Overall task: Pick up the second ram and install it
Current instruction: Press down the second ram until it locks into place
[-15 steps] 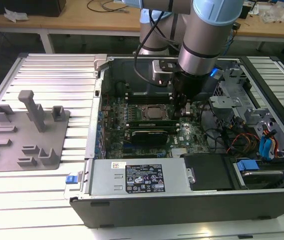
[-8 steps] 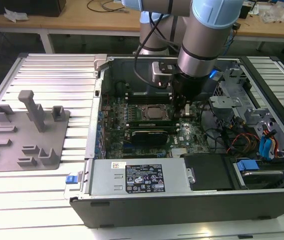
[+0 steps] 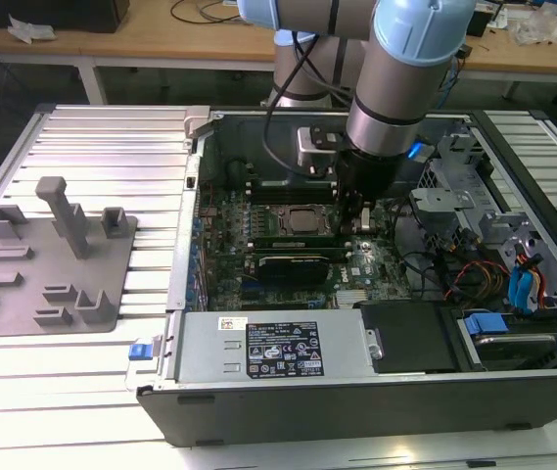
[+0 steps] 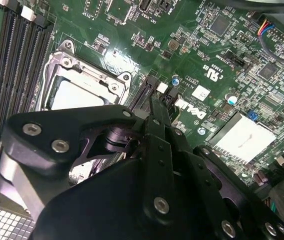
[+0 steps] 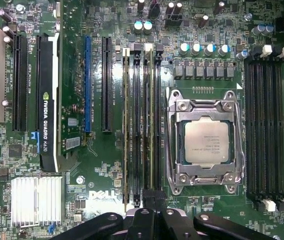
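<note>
End effector (image 5: 149, 200) over second ram (image 5: 150, 120), slots

Ribbed white worktable (image 3: 92, 147), wooden bench (image 3: 141, 34) behind (cables and perhaps plastic bags on it), dark floor beneath.

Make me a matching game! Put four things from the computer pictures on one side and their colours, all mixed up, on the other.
Things:
1. motherboard
2. graphics card
3. finned heatsink
4. round cap on the robot arm

Colours:
a. light blue
b. silvery white
c. green
d. black

Right pairs: 1-c, 2-d, 3-b, 4-a
</note>
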Controlling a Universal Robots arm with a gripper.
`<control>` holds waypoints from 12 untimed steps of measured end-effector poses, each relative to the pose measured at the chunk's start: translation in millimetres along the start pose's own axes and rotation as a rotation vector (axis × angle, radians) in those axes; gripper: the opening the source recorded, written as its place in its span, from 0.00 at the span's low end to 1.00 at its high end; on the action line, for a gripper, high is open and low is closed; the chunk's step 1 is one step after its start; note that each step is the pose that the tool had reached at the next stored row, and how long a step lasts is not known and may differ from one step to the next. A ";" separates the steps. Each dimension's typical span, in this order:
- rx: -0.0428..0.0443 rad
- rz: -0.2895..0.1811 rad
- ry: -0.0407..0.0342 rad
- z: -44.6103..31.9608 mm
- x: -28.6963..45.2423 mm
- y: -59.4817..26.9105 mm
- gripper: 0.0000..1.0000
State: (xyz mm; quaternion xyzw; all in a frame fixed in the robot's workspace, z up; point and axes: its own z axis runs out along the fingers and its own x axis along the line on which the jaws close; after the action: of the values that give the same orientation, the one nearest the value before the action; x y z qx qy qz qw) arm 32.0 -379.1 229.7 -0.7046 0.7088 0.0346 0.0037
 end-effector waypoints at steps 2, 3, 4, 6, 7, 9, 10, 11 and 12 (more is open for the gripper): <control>-0.0002 0.000 -0.0002 1.0 0.1 0.0 0.08; -0.0001 0.000 -0.0001 1.0 0.1 0.0 0.08; -0.0002 0.000 -0.0001 1.3 0.1 0.0 0.08; 0.0001 0.000 -0.0013 0.5 -0.1 0.0 0.08; -0.0001 0.000 0.0001 -4.7 -0.3 0.3 0.08; -0.0001 0.000 0.0021 -15.7 -0.9 0.7 0.08; -0.0001 0.000 0.0024 -18.8 -1.0 0.8 0.08; 0.0000 0.000 0.0022 -19.1 -1.1 0.8 0.08; 0.0000 0.000 0.0023 -19.2 -1.1 0.9 0.08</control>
State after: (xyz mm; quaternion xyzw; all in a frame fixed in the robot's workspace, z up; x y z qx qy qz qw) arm 32.0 -379.1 249.0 -0.7046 0.7088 0.0338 0.0029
